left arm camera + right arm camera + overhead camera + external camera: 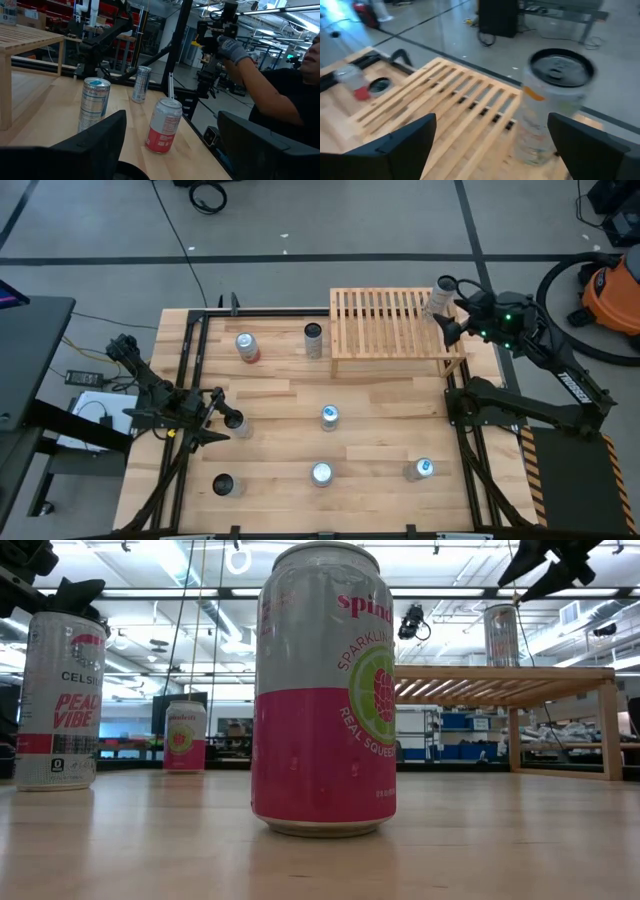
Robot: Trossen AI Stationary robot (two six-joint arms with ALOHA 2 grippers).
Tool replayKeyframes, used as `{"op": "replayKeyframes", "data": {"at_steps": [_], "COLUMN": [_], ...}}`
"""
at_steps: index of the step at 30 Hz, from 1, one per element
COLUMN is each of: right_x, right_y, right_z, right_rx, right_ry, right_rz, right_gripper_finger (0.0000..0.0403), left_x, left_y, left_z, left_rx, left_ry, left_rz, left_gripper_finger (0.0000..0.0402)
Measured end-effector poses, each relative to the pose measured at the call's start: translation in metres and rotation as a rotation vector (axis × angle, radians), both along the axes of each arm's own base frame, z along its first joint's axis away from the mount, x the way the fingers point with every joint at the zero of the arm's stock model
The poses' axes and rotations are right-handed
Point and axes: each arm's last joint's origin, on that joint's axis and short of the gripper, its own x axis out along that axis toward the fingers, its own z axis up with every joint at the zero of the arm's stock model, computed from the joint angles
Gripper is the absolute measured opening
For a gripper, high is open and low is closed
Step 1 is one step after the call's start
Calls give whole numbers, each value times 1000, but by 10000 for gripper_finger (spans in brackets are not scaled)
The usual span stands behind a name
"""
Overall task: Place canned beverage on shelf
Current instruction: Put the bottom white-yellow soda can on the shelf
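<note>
One can [440, 297] stood upright at the shelf's [385, 320] right far corner, right gripper [455, 315] released, jaws apart beside it. Rigid but thin-walled, smooth metal (probably slippery): take it mid-body, squeeze lightly. Left gripper [222, 423] half-open near table's left edge, empty.

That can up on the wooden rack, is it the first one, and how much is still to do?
One can stands on the far right corner of the shelf, the only one there. The right tool is open around it, not gripping. The left tool hangs by a dark-topped can, grip unclear. Seven cans, that one included, are on the table.
</note>
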Motion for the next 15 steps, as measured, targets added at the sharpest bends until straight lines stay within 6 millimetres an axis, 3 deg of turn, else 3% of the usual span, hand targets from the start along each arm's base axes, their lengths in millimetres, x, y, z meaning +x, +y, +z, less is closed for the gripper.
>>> {"op": "replayKeyframes", "data": {"at_steps": [15], "right_x": [8], "right_y": [-12], "right_z": [6], "right_rx": [-62], "right_ry": [-22], "right_rz": [-139], "right_gripper_finger": [376], "left_x": [0], "left_y": [0], "left_z": [0], "left_rx": [-1], "left_ry": [0], "left_rz": [0], "left_gripper_finger": [316]}}
